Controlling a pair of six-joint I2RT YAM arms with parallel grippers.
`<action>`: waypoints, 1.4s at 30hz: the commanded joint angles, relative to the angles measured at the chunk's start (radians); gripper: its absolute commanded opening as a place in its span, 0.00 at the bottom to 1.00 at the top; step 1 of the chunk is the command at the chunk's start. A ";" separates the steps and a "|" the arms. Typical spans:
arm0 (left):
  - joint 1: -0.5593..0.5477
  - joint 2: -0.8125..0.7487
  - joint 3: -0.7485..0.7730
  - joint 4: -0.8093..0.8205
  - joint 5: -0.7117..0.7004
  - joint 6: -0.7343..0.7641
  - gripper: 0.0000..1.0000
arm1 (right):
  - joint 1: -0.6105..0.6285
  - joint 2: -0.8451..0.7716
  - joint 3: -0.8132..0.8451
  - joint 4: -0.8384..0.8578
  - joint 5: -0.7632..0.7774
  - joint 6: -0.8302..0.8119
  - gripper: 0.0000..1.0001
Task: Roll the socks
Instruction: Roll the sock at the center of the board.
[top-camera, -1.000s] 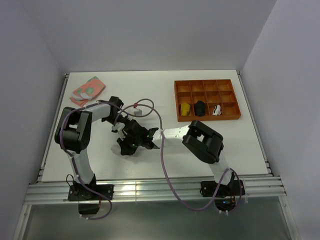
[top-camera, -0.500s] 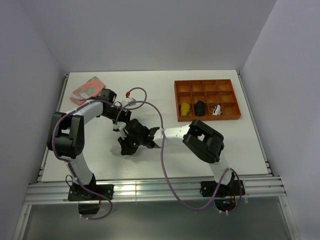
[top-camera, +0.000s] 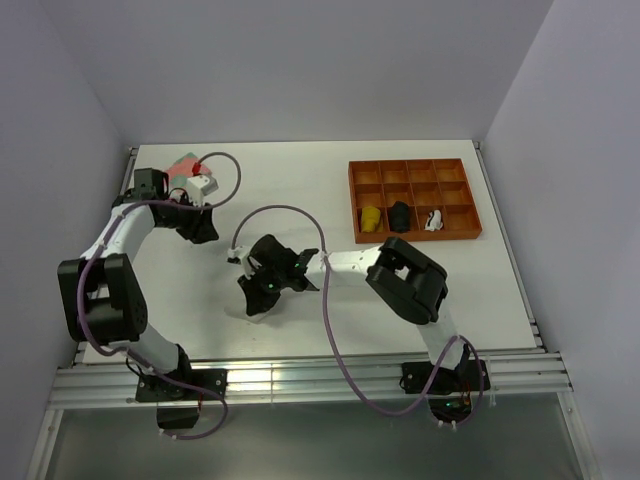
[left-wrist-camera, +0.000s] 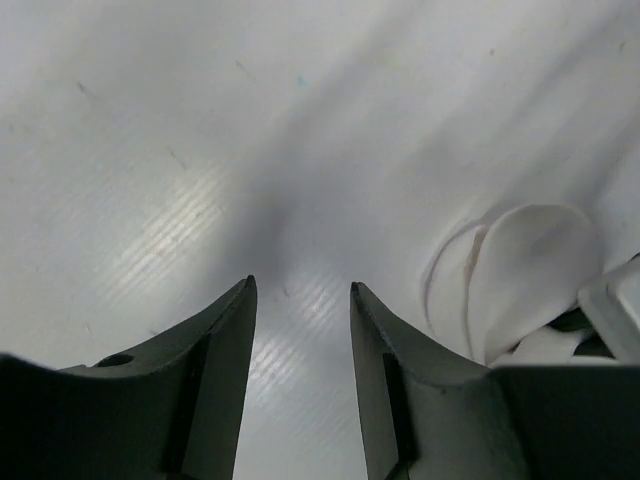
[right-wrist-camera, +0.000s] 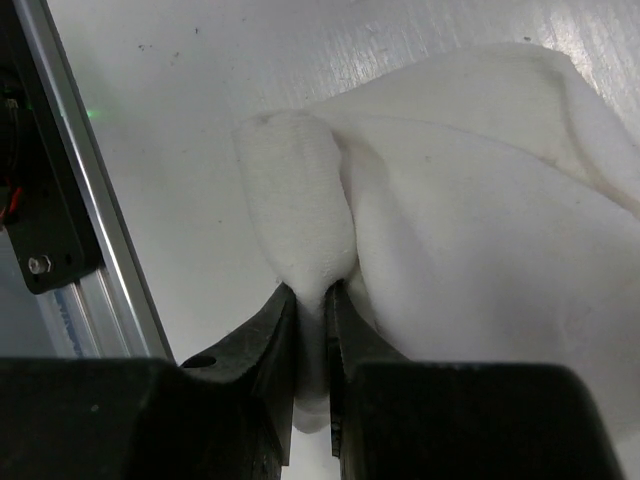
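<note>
A plain white sock (right-wrist-camera: 470, 190) lies bunched on the white table. My right gripper (right-wrist-camera: 312, 292) is shut on a thick fold of it (right-wrist-camera: 300, 210). In the top view this gripper (top-camera: 264, 288) is left of the table's middle, with white fabric (top-camera: 255, 304) showing under it. My left gripper (top-camera: 204, 230) is open and empty, up and to the left of the sock and apart from it. In the left wrist view its fingertips (left-wrist-camera: 300, 288) frame bare table, and the sock (left-wrist-camera: 520, 270) lies to the right.
An orange compartment tray (top-camera: 462, 178) stands at the back right with a yellow bundle (top-camera: 371, 218), a black one (top-camera: 400, 214) and a white-and-black one (top-camera: 432, 219). A pink and green cloth (top-camera: 183, 163) lies at the back left. The table's rail (right-wrist-camera: 60, 200) is near the right gripper.
My left arm has let go of the sock area and swung back and to the left, its gripper now clear of the sock. My right gripper has stayed shut on the sock.
</note>
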 joint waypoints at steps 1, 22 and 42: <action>0.019 -0.099 -0.075 -0.022 0.002 0.158 0.48 | 0.000 0.112 -0.025 -0.332 0.024 -0.013 0.13; -0.135 -0.607 -0.577 0.030 0.091 0.629 0.63 | -0.146 0.274 0.239 -0.584 -0.214 -0.016 0.19; -0.289 -0.481 -0.590 0.029 0.145 0.618 0.72 | -0.172 0.296 0.254 -0.557 -0.245 0.046 0.24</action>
